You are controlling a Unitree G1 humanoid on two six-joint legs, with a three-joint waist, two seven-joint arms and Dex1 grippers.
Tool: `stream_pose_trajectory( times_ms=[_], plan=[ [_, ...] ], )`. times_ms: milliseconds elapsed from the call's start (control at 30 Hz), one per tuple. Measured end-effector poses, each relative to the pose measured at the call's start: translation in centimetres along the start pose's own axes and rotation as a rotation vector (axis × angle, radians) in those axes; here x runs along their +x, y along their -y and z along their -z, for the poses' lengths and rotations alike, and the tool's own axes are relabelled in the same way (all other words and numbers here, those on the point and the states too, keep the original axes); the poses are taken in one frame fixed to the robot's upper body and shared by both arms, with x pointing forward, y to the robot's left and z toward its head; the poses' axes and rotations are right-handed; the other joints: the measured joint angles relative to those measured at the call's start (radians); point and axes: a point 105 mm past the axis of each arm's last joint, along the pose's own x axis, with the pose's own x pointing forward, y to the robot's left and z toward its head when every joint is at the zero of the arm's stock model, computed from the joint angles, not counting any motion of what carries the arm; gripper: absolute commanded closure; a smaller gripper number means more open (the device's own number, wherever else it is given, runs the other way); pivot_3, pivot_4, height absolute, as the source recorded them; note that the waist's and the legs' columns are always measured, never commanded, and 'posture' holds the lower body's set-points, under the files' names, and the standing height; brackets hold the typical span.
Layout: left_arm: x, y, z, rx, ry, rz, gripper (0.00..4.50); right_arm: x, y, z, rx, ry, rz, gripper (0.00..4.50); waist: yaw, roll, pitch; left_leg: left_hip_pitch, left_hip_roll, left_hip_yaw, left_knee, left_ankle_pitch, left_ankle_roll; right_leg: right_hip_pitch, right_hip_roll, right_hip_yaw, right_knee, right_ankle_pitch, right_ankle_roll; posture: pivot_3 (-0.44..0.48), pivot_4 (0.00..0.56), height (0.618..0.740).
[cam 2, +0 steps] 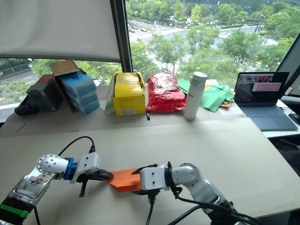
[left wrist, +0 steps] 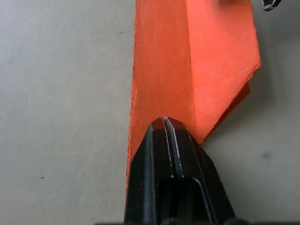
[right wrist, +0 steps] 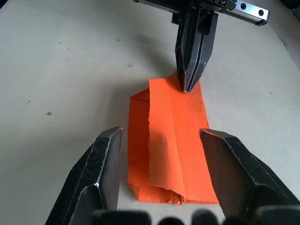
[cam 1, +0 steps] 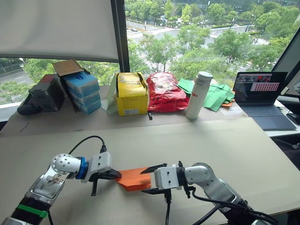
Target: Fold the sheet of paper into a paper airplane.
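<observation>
1. Orange folded paper, the sheet of paper (cam 1: 135,178), lies flat on the near part of the table (cam 1: 234,145), between my two grippers.
2. My left gripper (cam 1: 115,175) is pressing down on top of the paper's left tip, fingers pressed together.
3. My right gripper (cam 1: 149,180) is spread wide, its fingers (right wrist: 104,164) straddling the paper's other end without touching it.
4. Farther back I see a yellow box (cam 1: 131,93), a red bag (cam 1: 165,92), a white bottle (cam 1: 198,95), green paper pieces (cam 1: 216,96) and a laptop (cam 1: 263,98).
</observation>
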Motion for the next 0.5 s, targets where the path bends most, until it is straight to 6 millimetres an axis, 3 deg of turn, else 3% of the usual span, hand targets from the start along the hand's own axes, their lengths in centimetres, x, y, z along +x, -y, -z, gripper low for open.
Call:
stream_pose_trajectory(
  times_ms=[233, 333, 400, 433, 500],
  plan=[
    [0.79, 0.47, -0.74, 0.001, 0.005, 0.024, 4.50, 0.31, 0.09, -0.26, 0.003, 0.013, 0.008, 1.62, 0.000, 0.000, 0.000, 0.000, 0.000, 0.000, 0.000, 0.000, 0.000, 0.000, 0.000, 0.000, 0.000, 0.000, 0.000, 0.000, 0.150, 0.740],
    [0.78, 0.47, -0.73, 0.000, 0.004, 0.024, 4.50, 0.34, 0.14, -0.04, 0.012, 0.006, 0.010, 2.39, 0.000, 0.000, 0.000, 0.000, 0.000, 0.000, 0.000, 0.000, 0.000, 0.000, 0.000, 0.000, 0.000, 0.000, 0.000, 0.000, 0.150, 0.740],
    [0.74, 0.47, -0.71, 0.001, 0.003, 0.024, 4.50, 0.37, 0.17, 0.18, 0.021, -0.001, 0.011, 3.30, 0.000, 0.000, 0.000, 0.000, 0.000, 0.000, 0.000, 0.000, 0.000, 0.000, 0.000, 0.000, 0.000, 0.000, 0.000, 0.000, 0.150, 0.740],
    [0.72, 0.46, -0.70, 0.001, 0.002, 0.024, 4.50, 0.37, 0.17, 0.20, 0.022, -0.002, 0.011, 3.43, 0.000, 0.000, 0.000, 0.000, 0.000, 0.000, 0.000, 0.000, 0.000, 0.000, 0.000, 0.000, 0.000, 0.000, 0.000, 0.000, 0.150, 0.740],
    [0.69, 0.46, -0.69, 0.003, 0.001, 0.024, 4.50, 0.37, 0.18, 0.24, 0.019, -0.006, 0.011, 4.14, 0.000, 0.000, 0.000, 0.000, 0.000, 0.000, 0.000, 0.000, 0.000, 0.000, 0.000, 0.000, 0.000, 0.000, 0.000, 0.000, 0.150, 0.740]
  ],
)
